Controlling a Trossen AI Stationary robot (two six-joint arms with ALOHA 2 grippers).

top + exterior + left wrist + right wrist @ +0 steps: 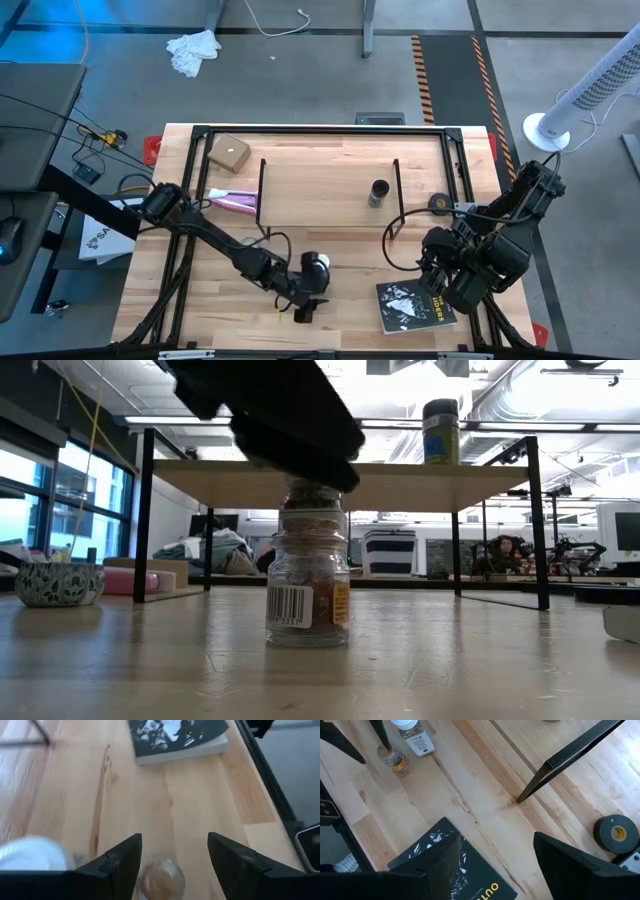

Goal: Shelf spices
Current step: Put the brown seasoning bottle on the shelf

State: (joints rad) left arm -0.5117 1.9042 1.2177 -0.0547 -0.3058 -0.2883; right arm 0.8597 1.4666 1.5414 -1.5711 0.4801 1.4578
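Two jars are left on the table near its front edge, and I have the left gripper (174, 865) right over the smaller one. This small glass jar (307, 588) stands upright on the table (350, 290), brownish contents inside, a barcode label on its side. In the left wrist view it sits below and between my spread fingers (125, 862), which are wide apart and touching nothing. In the low view the jar's top shows just below the gripper, but I cannot tell how close I am to contact.

I judge the jar light but hard and slick: glass walls, so a slanted pinch could squirt it out or tip it, and a drop could crack it. I would close on the cap or just under it, with the fingers level on opposite sides, and squeeze only firmly enough to lift.

Just beside it stands the white-capped jar (414, 735), close enough that a careless finger could knock it; the right wrist view shows the two of them near each other but not touching. A book with a dark cover (414, 305) lies farther along the front, near the right gripper (495, 865), which waits above the table with its fingers apart and nothing between them.

Farther back is the shelf (340, 482), its wood top on thin black legs, with the dark jar (378, 192) already standing on top of it.
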